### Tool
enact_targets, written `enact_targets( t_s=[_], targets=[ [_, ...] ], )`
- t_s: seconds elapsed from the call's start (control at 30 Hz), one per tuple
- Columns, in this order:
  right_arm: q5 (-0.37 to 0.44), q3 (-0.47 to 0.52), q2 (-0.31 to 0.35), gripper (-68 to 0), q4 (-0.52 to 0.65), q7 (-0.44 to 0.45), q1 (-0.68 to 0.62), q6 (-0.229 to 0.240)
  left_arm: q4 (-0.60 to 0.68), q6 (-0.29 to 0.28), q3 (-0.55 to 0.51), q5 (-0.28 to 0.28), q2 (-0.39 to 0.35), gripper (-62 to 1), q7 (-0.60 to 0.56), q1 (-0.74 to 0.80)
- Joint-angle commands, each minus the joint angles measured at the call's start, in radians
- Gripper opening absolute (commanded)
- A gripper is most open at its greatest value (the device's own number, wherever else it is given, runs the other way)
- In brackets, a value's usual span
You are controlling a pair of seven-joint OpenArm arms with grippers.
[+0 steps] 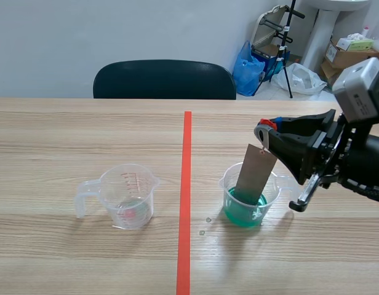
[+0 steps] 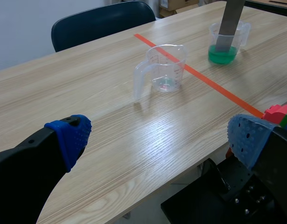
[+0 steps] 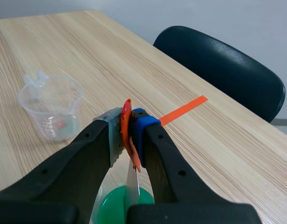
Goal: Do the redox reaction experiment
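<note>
A clear beaker [image 1: 271, 198] with green liquid [image 1: 243, 213] stands right of the red tape line. A grey metal strip [image 1: 256, 175] leans in it, lower end in the liquid. The strip hangs from an orange clip [image 1: 269, 123], and my right gripper [image 1: 263, 131] is shut on that clip just above the beaker. In the right wrist view the clip [image 3: 127, 133] sits pressed between the fingers, above the strip [image 3: 132, 183] and the liquid [image 3: 113, 207]. A clear measuring cup [image 1: 128, 196] with a handle stands left of the line, nearly empty. My left gripper [image 2: 157, 140] is open over the table's near edge, far from the cup [image 2: 164, 70].
A dark chair [image 1: 165, 80] stands behind the table's far edge. The red tape line [image 1: 186, 196] splits the table down the middle. Bags and boxes [image 1: 346, 52] lie on the floor at the back right. A red and green block [image 2: 281, 114] shows beside my left fingers.
</note>
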Motion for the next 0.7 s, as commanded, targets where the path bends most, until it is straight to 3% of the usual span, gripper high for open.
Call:
enact_targets(
  t_s=[0.0, 0.67],
  targets=[
    [-0.009, 0.003, -0.010, -66.9, 0.006, 0.027, 0.013, -0.003, 0.006, -0.006, -0.003, -0.007, 0.000, 1.4, -0.020, 0.001],
    [-0.090, 0.001, -0.033, -66.9, -0.019, 0.031, 0.012, -0.003, 0.006, -0.006, -0.003, -0.007, 0.000, 1.4, -0.020, 0.001]
  ],
)
